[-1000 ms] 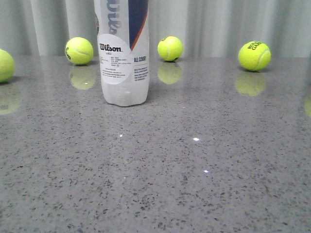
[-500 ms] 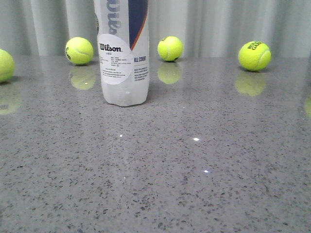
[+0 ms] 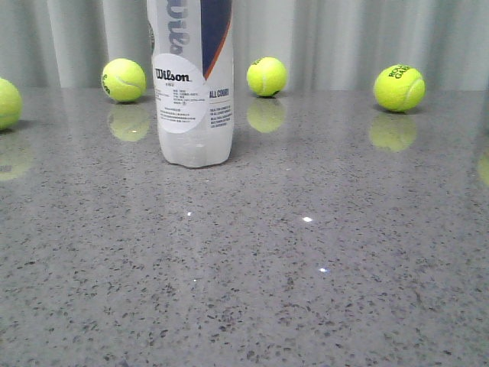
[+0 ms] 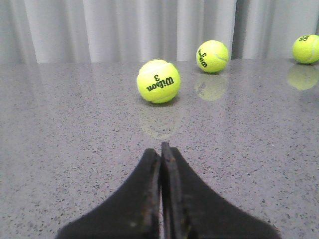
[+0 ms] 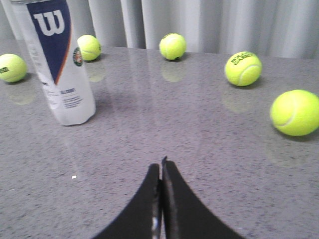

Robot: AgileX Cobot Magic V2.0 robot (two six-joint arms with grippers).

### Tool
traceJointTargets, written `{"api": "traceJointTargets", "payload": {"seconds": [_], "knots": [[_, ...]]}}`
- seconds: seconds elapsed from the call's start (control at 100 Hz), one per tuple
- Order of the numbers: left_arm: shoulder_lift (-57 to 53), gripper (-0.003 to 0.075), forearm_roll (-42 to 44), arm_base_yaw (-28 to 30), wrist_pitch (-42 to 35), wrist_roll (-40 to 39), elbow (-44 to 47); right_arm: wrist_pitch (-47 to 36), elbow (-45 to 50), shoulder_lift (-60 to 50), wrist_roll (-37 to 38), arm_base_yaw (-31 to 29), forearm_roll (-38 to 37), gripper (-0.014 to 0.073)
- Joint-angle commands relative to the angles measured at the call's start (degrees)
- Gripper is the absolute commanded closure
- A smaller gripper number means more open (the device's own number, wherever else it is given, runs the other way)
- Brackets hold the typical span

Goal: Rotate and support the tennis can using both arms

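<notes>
Left pincer [image 4: 160, 149] pressed together, nothing in it, low over grey worktop [image 4: 60, 129]. Wilson ball [image 4: 158, 81] dead ahead at 12 o'clock, well apart.

Right pincer [image 5: 160, 167] also pressed together, empty. Tennis can [image 5: 57, 64] upright on worktop around 10 o'clock from it, well apart, nothing touching it.

Front view: can [image 3: 192, 84] stands left of centre, balls scattered behind it, e.g. one [image 3: 399, 88] far right.

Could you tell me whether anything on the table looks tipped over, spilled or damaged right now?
Nothing stands out. The tennis can stands upright on the table, apparently empty, with tennis balls loose around it. Both the left gripper and right gripper are shut, away from the can.
</notes>
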Motion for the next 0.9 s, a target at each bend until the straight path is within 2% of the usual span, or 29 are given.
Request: {"api": "traceJointTargets", "payload": {"seconds": [0.0,0.18,0.27,0.4,0.51,0.64,0.89], "knots": [[-2.19,0.0741,-0.32,0.15,-4.59,-0.5,2.78,-5.54,-1.11,0.77,-0.13,-2.79,-2.62,0.0658],[-2.19,0.0741,-0.32,0.15,-4.59,-0.5,2.78,-14.1,4.22,0.77,-0.19,-13.37,-3.08,0.0658],[-2.19,0.0741,-0.32,0.15,-4.59,-0.5,2.78,-22.34,8.85,0.77,-1.04,-19.59,-2.06,0.0658],[-2.19,0.0741,-0.32,0.15,-4.59,-0.5,2.78,-35.65,16.05,0.77,-6.12,-27.85,2.32,0.0658],[-2.19,0.0741,-0.32,0.15,-4.59,-0.5,2.78,-42.96,21.23,0.72,-8.57,-31.34,4.3,0.0658],[-2.19,0.0741,-0.32,0.15,-4.59,-0.5,2.78,-43.5,24.33,-0.72,-8.57,-31.73,4.42,0.0658],[-2.19,0.0741,-0.32,0.15,-4.59,-0.5,2.78,-37.22,24.25,-3.87,-8.77,-31.73,5.71,0.0658]]}}
